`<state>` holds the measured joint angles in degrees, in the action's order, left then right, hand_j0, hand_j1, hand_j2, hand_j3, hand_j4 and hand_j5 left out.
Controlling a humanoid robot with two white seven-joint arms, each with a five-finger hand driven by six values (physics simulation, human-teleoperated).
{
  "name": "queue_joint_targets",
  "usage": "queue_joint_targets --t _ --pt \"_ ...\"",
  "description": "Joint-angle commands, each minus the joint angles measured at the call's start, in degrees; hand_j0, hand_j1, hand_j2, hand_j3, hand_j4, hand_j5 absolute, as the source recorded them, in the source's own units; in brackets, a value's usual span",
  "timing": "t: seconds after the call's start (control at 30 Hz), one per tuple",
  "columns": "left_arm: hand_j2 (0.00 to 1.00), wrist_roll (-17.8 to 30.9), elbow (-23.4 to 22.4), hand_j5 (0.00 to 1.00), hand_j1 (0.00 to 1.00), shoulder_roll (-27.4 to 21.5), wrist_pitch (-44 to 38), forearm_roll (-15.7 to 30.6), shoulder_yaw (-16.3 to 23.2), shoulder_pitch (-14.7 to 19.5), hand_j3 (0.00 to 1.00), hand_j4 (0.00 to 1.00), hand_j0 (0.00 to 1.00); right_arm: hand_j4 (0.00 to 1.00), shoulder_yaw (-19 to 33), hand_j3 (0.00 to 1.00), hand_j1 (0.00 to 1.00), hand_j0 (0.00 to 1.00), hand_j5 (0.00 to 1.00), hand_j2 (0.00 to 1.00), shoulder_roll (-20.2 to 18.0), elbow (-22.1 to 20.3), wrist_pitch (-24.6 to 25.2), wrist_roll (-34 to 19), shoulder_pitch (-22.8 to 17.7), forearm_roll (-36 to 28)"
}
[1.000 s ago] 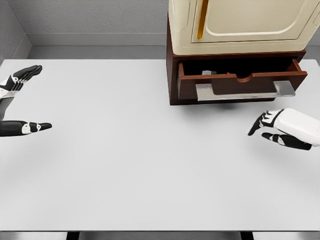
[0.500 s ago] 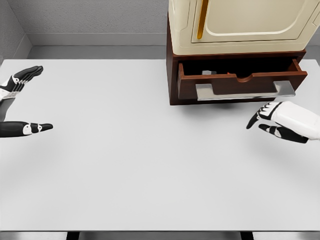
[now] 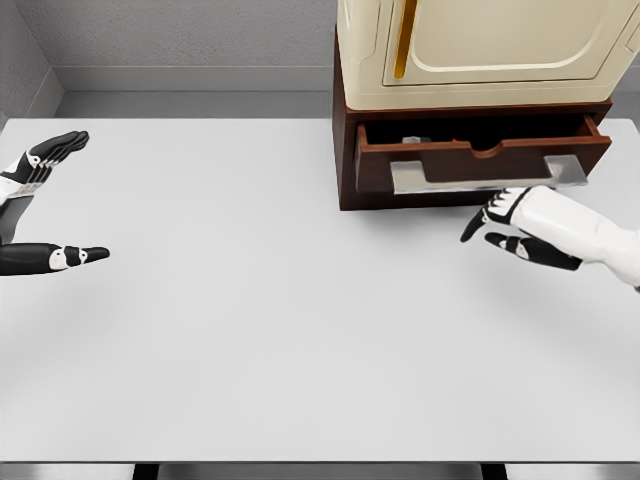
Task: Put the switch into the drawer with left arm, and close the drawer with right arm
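Right hand (image 3: 515, 225), fingers loosely spread and empty, meets the drawer (image 3: 480, 160) front at the desk's far right edge; push squarely on the handle (image 3: 480, 175), keeping the palm flat.

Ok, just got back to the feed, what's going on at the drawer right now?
The right hand is up against the front of the brown wooden drawer, just below its silver metal handle, fingers relaxed and holding nothing. The drawer is partly open, with a small grey switch lying inside. The left hand hangs open over the white table, far left.
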<state>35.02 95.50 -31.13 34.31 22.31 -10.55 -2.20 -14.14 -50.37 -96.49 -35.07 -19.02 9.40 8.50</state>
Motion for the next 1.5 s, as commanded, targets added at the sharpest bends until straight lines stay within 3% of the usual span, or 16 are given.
queue_joint_targets --t 0.0,0.33,0.87,1.2,1.33,1.4,1.47 --pt "1.00 -0.02 0.47 1.00 1.00 0.19 -0.12 0.37 0.00 0.00 1.00 1.00 1.00 0.52 -1.77 0.52 0.52 0.52 0.52 0.52 0.71 1.04 0.07 -1.20 0.18 -0.33" --pt "1.00 -0.02 0.56 1.00 1.00 0.81 -0.12 0.45 -0.09 0.00 1.00 1.00 1.00 0.52 -6.69 0.52 0.52 0.52 0.52 0.52 5.54 6.67 0.07 -1.46 6.94 0.20" --pt "1.00 -0.02 0.65 1.00 1.00 0.81 0.06 0.45 -0.26 -0.09 1.00 1.00 1.00 0.54 -8.19 0.54 0.54 0.54 0.54 0.54 6.60 11.59 0.07 -1.46 14.94 -0.07" --pt "1.00 -0.02 0.65 1.00 1.00 0.81 0.06 0.45 -0.26 -0.09 1.00 1.00 1.00 0.54 -9.24 0.54 0.54 0.54 0.54 0.54 7.48 12.21 0.07 -1.46 15.29 0.20" --pt "1.00 -0.02 0.74 1.00 1.00 0.81 0.23 0.45 -0.26 -0.09 1.00 1.00 1.00 0.55 -11.09 0.55 0.55 0.55 0.55 0.55 7.75 13.44 0.07 -1.46 17.23 -0.06" --pt "1.00 -0.02 0.82 1.00 1.00 0.81 0.23 0.45 -0.26 -0.09 1.00 1.00 1.00 0.55 -11.09 0.55 0.55 0.55 0.55 0.55 7.22 13.09 0.07 -1.46 16.44 -0.07" --pt "1.00 -0.02 0.82 1.00 1.00 0.81 0.23 0.45 -0.35 -0.09 1.00 1.00 1.00 0.55 -10.74 0.55 0.55 0.55 0.55 0.55 3.27 10.10 0.07 -1.20 13.10 -0.41"
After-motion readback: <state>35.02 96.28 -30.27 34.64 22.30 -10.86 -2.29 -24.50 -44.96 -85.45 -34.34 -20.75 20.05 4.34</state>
